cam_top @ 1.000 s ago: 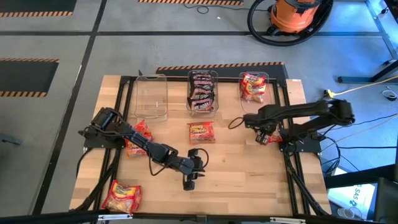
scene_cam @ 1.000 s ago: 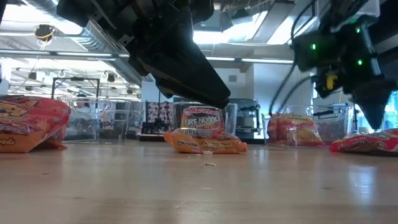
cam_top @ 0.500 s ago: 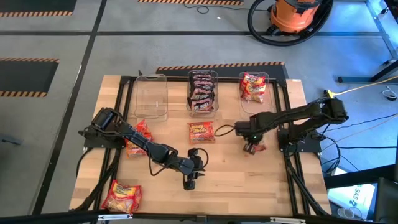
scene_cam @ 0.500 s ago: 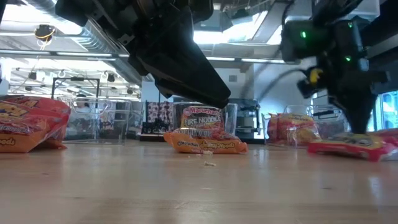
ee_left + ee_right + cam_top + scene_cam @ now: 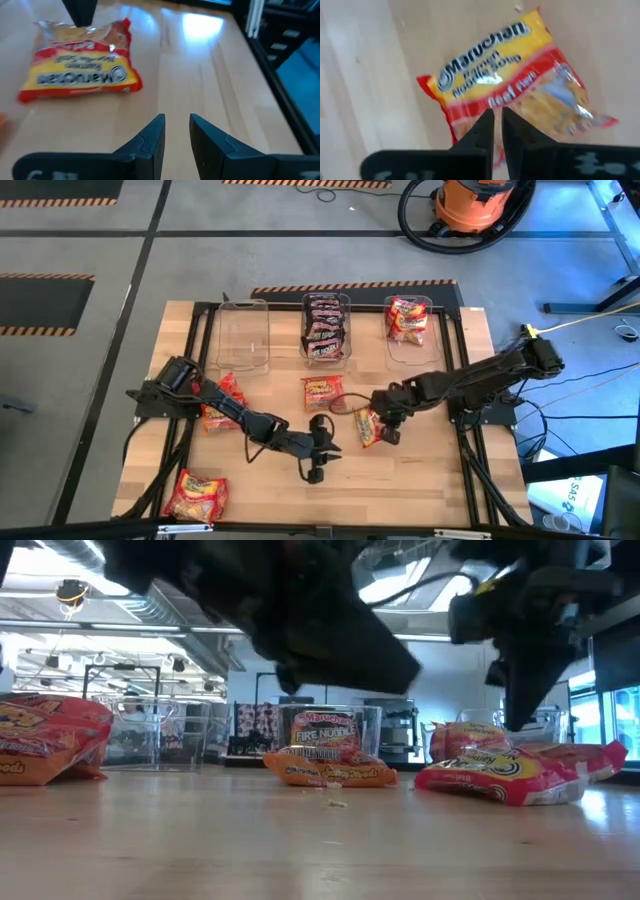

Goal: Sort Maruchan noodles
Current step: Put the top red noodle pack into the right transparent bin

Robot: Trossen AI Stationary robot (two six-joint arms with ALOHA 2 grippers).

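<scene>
right gripper (image 5: 388, 432): fingers nearly together, pinching an edge of the packet | packet (image 5: 367, 426) (yellow-red, label up): mid-table, flat, long axis running near-to-far | left gripper (image 5: 316, 471): narrowly parted, empty, hovering nearby

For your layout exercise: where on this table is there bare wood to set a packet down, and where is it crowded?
Bare wood runs along the wooden table's near edge, right of the orange crinkly packet at the near-left corner. The empty clear plastic bin also has room. The middle is crowded: the left hand, the right hand gripping a red-and-yellow packet.
</scene>
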